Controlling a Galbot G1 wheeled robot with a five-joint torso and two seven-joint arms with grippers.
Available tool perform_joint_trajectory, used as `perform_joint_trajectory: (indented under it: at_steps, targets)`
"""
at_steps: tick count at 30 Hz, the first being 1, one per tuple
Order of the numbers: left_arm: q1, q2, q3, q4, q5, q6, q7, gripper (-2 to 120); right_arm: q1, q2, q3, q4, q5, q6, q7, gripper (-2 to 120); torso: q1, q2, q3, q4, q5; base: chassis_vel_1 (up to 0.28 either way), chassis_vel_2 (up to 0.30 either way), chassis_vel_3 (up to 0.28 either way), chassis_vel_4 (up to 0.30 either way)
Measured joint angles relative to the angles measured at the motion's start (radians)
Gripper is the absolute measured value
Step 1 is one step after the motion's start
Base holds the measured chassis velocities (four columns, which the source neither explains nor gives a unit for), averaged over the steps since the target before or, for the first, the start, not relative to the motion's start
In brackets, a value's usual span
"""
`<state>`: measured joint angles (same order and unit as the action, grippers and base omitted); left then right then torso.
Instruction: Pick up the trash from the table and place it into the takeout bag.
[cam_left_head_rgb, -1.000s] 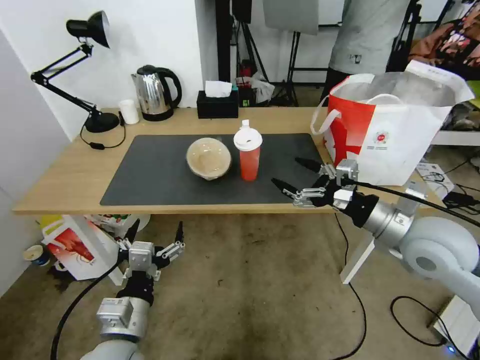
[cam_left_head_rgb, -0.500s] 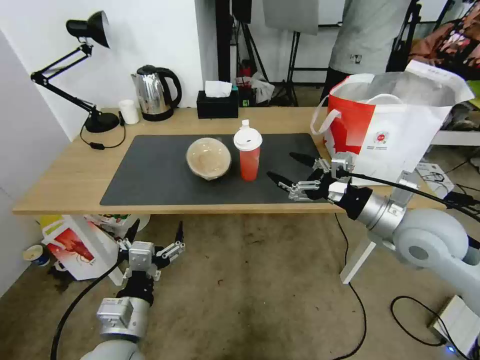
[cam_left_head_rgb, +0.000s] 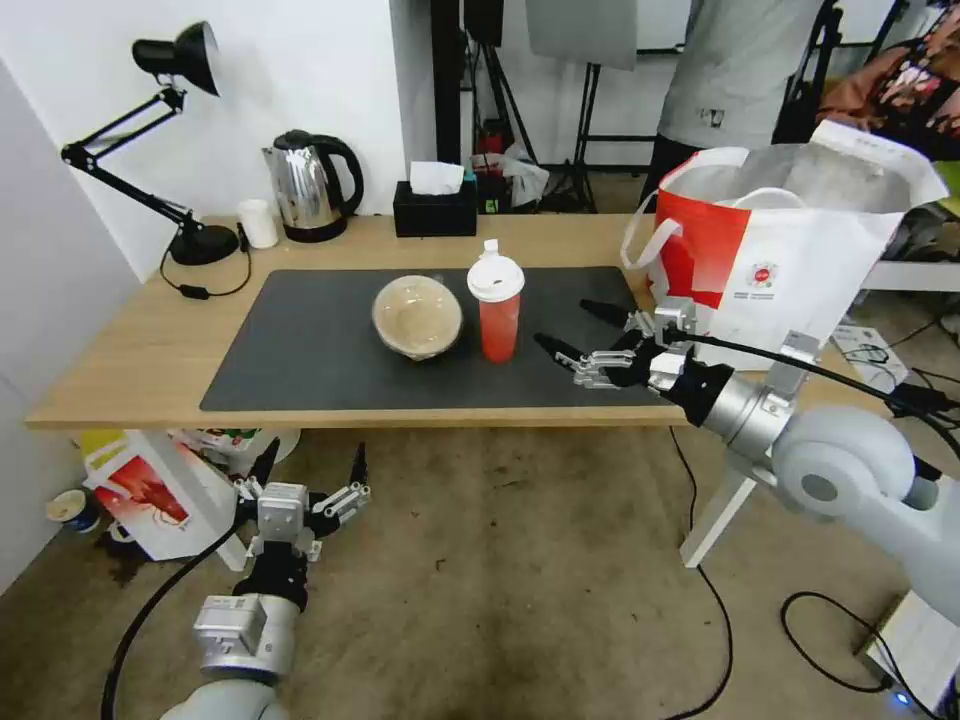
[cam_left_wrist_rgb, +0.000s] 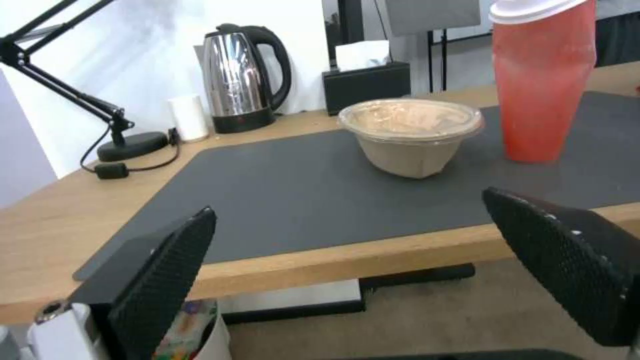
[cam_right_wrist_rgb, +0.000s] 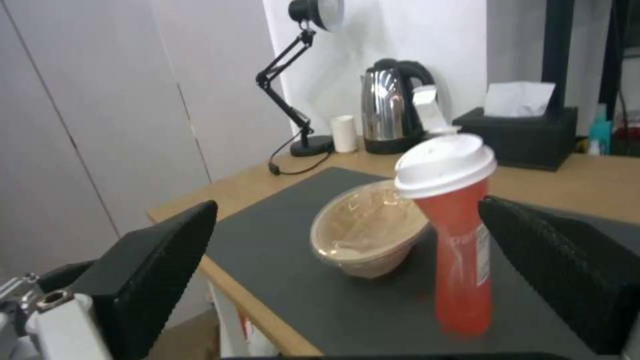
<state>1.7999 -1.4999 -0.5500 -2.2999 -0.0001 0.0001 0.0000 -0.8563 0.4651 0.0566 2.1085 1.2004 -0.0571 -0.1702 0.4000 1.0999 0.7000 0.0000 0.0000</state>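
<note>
Head view: right gripper (cam_left_head_rgb: 571, 328) spread wide over the mat (cam_left_head_rgb: 300, 350), holding nothing, just beside the red cup (cam_left_head_rgb: 496, 306) but apart from it. Beige bowl (cam_left_head_rgb: 417, 316) stands next to the cup on the table (cam_left_head_rgb: 140, 360). Takeout bag (cam_left_head_rgb: 790, 250) open at the table's right end. Left gripper (cam_left_head_rgb: 310, 462) hangs below the table edge, wide, empty.

Left wrist view: bowl (cam_left_wrist_rgb: 410, 134) and cup (cam_left_wrist_rgb: 543, 80) upright on the mat, kettle (cam_left_wrist_rgb: 243, 77) behind.

Right wrist view: cup (cam_right_wrist_rgb: 453, 225) between the spread fingers (cam_right_wrist_rgb: 160, 265), untouched; bowl (cam_right_wrist_rgb: 367, 230) beside it.
</note>
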Motion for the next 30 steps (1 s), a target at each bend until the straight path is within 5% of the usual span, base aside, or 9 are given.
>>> perform_joint_trajectory:
  at_steps: [18,30]
  targets:
    - [0.000,0.000,0.000,0.000,0.000,0.000,0.000,100,0.075,0.040,-0.104,-0.024,0.086,-0.023,0.008,100,0.000,0.000,0.000,0.0000,-0.0001,0.000,0.000,0.000,0.000]
    - [0.000,0.000,0.000,0.000,0.000,0.000,0.000,100,0.150,0.111,-0.167,-0.089,0.012,-0.018,0.107,100,0.000,0.000,0.000,0.0001,0.0000,0.000,0.000,0.000,0.000]
